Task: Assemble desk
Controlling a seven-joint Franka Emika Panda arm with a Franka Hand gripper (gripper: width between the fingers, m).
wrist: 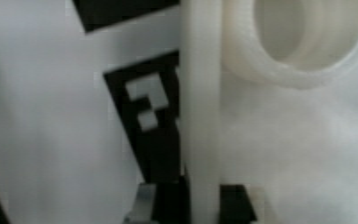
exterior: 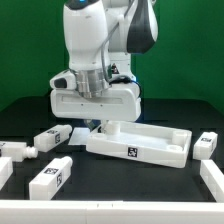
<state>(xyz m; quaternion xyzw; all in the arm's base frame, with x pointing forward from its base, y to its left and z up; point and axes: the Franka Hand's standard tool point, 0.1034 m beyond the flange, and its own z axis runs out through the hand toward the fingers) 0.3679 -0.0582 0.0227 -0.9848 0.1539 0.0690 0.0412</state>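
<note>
Desk tabletop point(exterior: 140, 143) lies flat with its rim upward, right of centre in the exterior view, and the gripper point(exterior: 96, 119) sits low over its end on that view's left. The gripper is clenched on the rim wall point(wrist: 211, 120): the wall runs between the fingers in the wrist view. The step in hand looks like taking hold of this end to shift or brace the tabletop. To do that well, the jaws should straddle the wall squarely, and any slide should be slow and flat, clear of the leg point(exterior: 50, 137) just beside that end. The piece is white plastic, a shallow rimmed tray. It has a black-and-white tag point(exterior: 131, 152) on its near wall and, close up, a round socket point(wrist: 309, 40) beside the wall.
</note>
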